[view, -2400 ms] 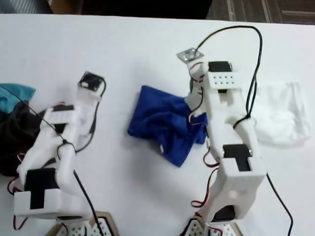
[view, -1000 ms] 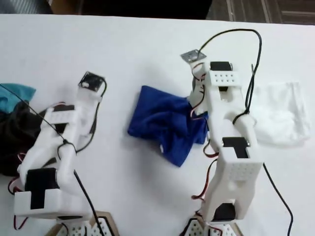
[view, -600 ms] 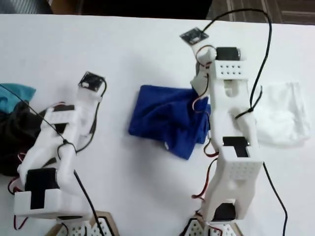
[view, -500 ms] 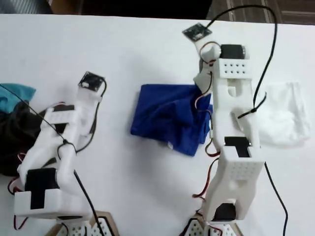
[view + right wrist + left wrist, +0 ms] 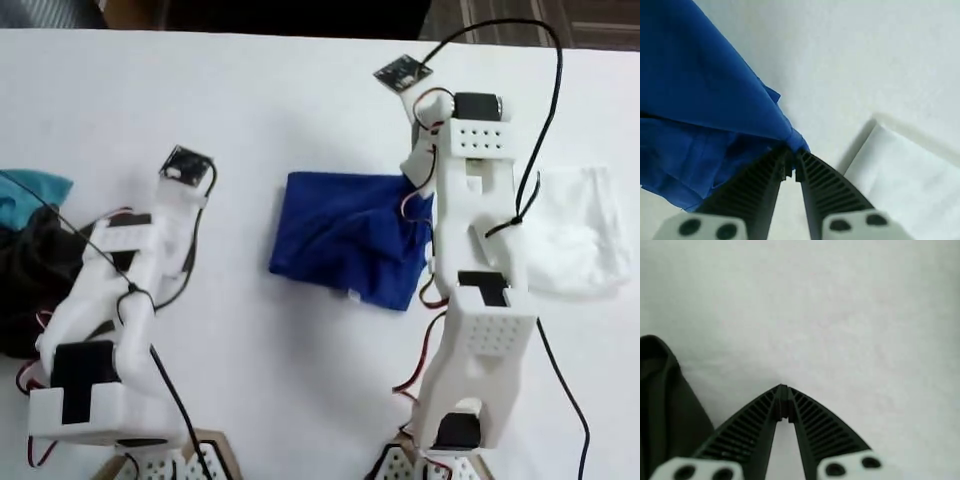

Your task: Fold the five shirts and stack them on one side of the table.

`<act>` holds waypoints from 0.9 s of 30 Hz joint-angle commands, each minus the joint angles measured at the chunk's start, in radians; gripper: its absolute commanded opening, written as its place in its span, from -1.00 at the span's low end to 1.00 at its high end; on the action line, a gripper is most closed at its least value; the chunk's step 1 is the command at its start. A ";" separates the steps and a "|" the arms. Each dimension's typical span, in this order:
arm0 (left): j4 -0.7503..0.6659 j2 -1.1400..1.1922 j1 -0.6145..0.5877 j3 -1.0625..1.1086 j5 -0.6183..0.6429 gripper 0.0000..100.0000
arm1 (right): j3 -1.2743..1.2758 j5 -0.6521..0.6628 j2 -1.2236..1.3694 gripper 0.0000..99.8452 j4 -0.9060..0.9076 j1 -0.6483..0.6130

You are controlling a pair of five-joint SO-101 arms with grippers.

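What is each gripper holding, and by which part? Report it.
Right gripper pinches the blue shirt by a bunched corner; left gripper, jaws shut, holds nothing.

No legible text, number, brand or sign. Small white tag at the 6 o'clock edge of the blue shirt, too small to read.

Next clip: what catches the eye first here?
A blue shirt lies crumpled mid-table, and the right end effector is pinched shut on one of its corners. A white shirt lies to the right of that arm. The left end effector is shut over bare table, beside a dark pile of clothes on the left.
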 commanded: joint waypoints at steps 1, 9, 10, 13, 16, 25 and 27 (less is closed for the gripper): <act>-0.014 -0.003 0.009 -0.008 0.015 -0.95 | -0.060 0.002 -0.021 -0.89 0.016 0.007; -0.026 -0.003 0.009 -0.007 0.015 -0.95 | -0.124 -0.155 -0.096 -0.96 0.107 -0.058; -0.026 -0.003 0.009 -0.007 0.015 -0.95 | -0.121 -0.183 -0.093 -0.97 0.119 -0.077; -0.028 -0.003 0.009 -0.007 0.015 -0.95 | -0.078 -0.209 -0.073 -0.96 0.125 -0.147; -0.028 -0.003 0.009 -0.007 0.015 -0.95 | -0.054 -0.209 -0.033 -0.96 0.091 -0.205; -0.028 -0.003 0.009 -0.007 0.015 -0.95 | -0.055 -0.216 0.059 -0.96 0.099 -0.239; -0.028 -0.003 0.009 -0.007 0.017 -0.95 | -0.054 -0.216 0.059 -0.96 0.127 -0.240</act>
